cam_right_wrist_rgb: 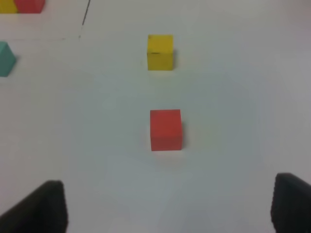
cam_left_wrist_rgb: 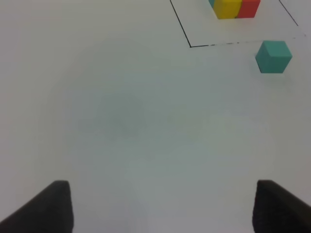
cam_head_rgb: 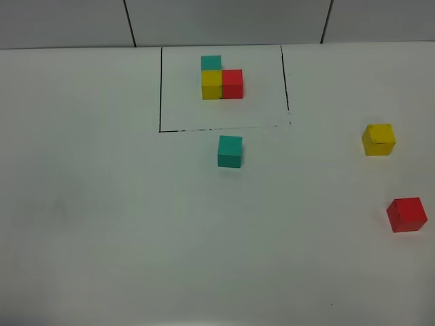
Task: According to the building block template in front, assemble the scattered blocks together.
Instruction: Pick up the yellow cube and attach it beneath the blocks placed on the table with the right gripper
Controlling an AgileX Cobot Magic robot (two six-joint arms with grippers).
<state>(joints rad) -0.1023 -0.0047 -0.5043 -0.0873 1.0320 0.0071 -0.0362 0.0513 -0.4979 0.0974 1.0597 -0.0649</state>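
The scattered blocks all sit apart from one another on the white table (cam_head_rgb: pixel 102 238), none joined yet, so this job looks to be at its very start. The building block template (cam_head_rgb: pixel 221 80) is our landmark, inside the black outline (cam_head_rgb: pixel 160 88). It has teal on the far side, yellow touching it on the robot's side, and red touching the yellow on the right arm's side. The teal cube (cam_head_rgb: pixel 230 151) is near the template, just outside the outline on the robot's side. The yellow cube (cam_head_rgb: pixel 378 139) is well apart from the template, out on the right arm's side. The red cube (cam_head_rgb: pixel 406 214) is farther off again, same side, closer to the robot.

Now the grippers. The left gripper (cam_left_wrist_rgb: pixel 163 208) has its fingers spread wide with only bare table between them, and the teal cube is far ahead, off its centre line. The right gripper (cam_right_wrist_rgb: pixel 167 206) is parted too, and empty. Here's the relation that matters: the red cube lies dead ahead of it, centred between the fingers, a flat face square to the approach, with the yellow cube beyond. Cubes, so no long axis to fuss over. I'd call the right arm the nearer one for red and yellow, and a straight reach forward and down should meet the red cube.
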